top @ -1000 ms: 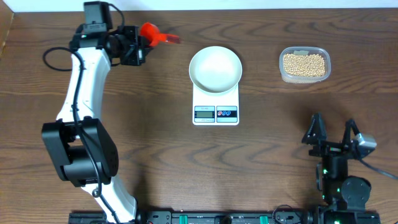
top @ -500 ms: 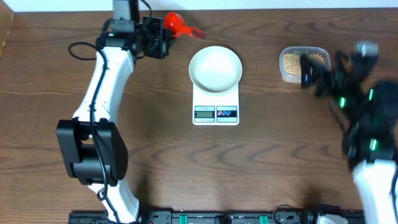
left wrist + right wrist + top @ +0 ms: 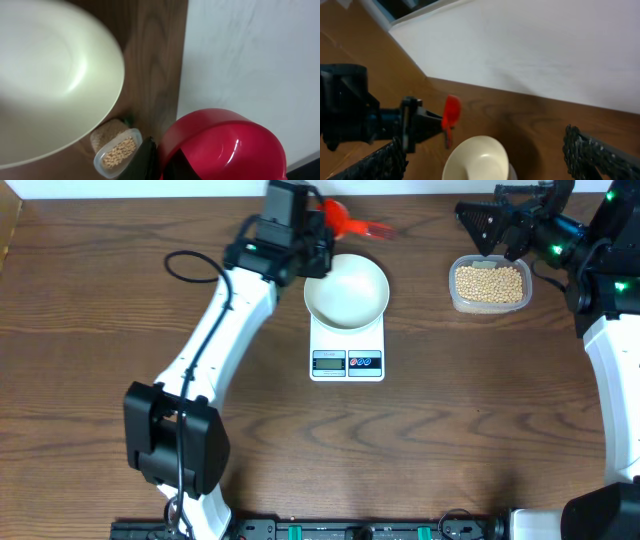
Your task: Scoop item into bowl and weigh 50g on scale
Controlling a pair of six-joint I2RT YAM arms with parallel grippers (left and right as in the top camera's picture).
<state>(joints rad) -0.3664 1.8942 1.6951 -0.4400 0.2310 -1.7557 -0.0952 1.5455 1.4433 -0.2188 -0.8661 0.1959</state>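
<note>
The white bowl (image 3: pixel 346 288) stands empty on the white scale (image 3: pixel 347 358) at mid table. The tan beans (image 3: pixel 489 282) lie in a clear tub at the right. My left gripper (image 3: pixel 322 227) is shut on a red scoop (image 3: pixel 345 220) and holds it just behind the bowl's back rim. The left wrist view shows the scoop (image 3: pixel 225 145), the bowl (image 3: pixel 50 75) and the beans (image 3: pixel 119 151). My right gripper (image 3: pixel 497 215) is open and empty, behind the tub. The right wrist view shows its wide-open fingers (image 3: pixel 592 152), the bowl (image 3: pixel 477 157) and the scoop (image 3: pixel 451 114).
The clear plastic tub (image 3: pixel 456 300) sits right of the scale. A white wall (image 3: pixel 530 45) runs along the table's back edge, close behind both grippers. The left arm (image 3: pixel 215 340) stretches diagonally over the left half of the table.
My left gripper has swung right along the back edge with the scoop, up to the bowl. My right arm has risen from the front right to behind the tub.
</note>
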